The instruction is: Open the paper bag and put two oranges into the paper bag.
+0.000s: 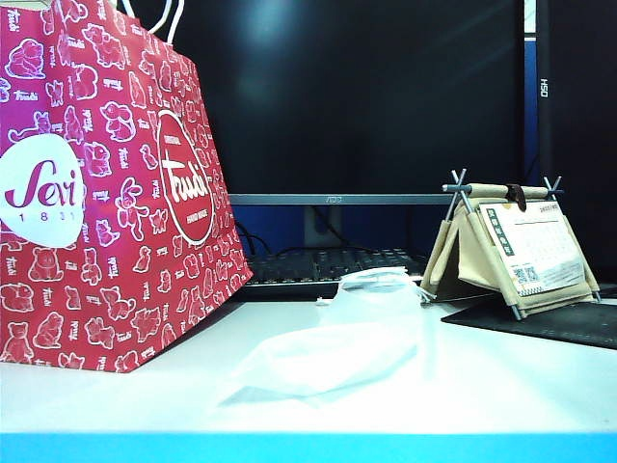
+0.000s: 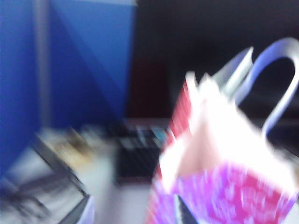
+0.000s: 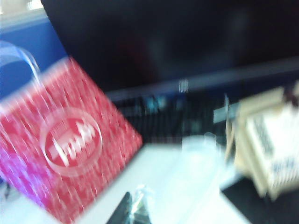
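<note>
Exterior: paper bag [image 1: 106,193] upright at worktop [image 1: 501,386] left edge, plastic bag [image 1: 337,347] mid-worktop; no gripper visible. Left wrist — blurred, bag's open top just ahead of left gripper [image 2: 184,215]; spread unclear. Right wrist: right gripper [image 3: 126,210] pressed together, bag beside it.

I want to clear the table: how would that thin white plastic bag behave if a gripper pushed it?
The plastic bag lies slumped and crumpled on the table, so it would probably fold, not slide whole. It looks thin and see-through, so likely very light. Its glossy film may slip between fingers.
</note>
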Available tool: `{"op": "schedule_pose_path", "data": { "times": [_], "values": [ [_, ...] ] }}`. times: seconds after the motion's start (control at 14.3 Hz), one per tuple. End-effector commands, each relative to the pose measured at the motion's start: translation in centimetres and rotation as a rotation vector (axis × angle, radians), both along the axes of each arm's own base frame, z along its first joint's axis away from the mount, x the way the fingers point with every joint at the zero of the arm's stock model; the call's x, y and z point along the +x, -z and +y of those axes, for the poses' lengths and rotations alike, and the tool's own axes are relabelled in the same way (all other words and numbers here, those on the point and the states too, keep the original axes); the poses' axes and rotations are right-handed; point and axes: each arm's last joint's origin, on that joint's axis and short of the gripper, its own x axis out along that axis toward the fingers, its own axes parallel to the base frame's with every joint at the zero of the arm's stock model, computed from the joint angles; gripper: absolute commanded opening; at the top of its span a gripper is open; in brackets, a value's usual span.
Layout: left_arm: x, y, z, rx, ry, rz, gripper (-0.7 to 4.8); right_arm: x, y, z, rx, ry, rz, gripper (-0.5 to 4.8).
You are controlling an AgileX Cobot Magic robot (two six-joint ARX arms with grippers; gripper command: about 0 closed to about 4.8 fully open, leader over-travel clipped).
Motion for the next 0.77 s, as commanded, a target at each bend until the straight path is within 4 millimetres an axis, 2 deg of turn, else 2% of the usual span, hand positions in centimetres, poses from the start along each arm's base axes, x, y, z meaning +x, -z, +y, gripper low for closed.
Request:
{"op": "schedule_pose_path", "data": {
  "times": [0.07,0.21,0.35,0.42,0.56,0.7,0.77],
  "values": [
    [2.4,4.0,-0.4,-0.129,0.039,0.07,2.31,1.6,4.5,0.3,-0.019,0.005,0.096,-0.06],
    [3.3,5.9,-0.7,-0.221,0.089,0.113,1.82,2.2,7.7,0.5,-0.034,0.005,0.193,-0.06],
    [3.9,7.9,-0.9,-0.22,0.125,0.17,1.78,2.6,11.0,0.5,-0.048,0.03,0.275,-0.06],
    [4.3,9.5,-0.9,-0.217,0.109,0.215,1.78,2.8,11.8,0.4,-0.022,0.094,0.302,-0.06],
    [4.9,12.4,-0.9,-0.21,0.065,0.292,1.78,3.1,11.4,0.0,-0.071,0.237,0.23,-0.06],
    [4.9,12.7,-0.7,-0.191,-0.02,0.315,1.79,3.1,11.7,-0.6,-0.206,0.409,0.218,-0.06],
    [4.9,12.7,-0.5,-0.135,-0.063,0.303,1.79,3.1,11.8,-1.1,-0.295,0.574,0.215,-0.05]
  ]
}}
